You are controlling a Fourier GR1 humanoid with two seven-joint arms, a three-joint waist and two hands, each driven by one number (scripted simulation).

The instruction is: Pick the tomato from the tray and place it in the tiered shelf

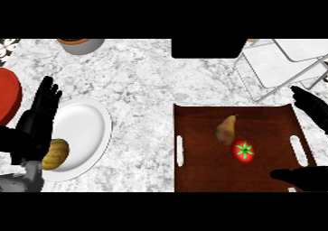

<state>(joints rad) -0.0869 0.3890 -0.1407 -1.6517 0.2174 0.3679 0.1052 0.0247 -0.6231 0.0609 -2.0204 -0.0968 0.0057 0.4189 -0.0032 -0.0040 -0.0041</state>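
Lying on tray (193, 180): tomato (244, 151) beside pear (226, 129) | both hands' fingers released

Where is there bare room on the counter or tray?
Bare counter lies between the white plate and the brown tray. The tray's left half is free; its right is crowded by pear, tomato and right hand.

Left robot hand (34, 119) black, grey forearm; right robot hand (317, 113) black.

left robot hand (38, 118) is covering plate's (86, 131) left rim | red dish (5, 97) is running off left edge | tiered shelf (286, 63) is being cropped at right | grey bowl (83, 45) is being clipped by top band
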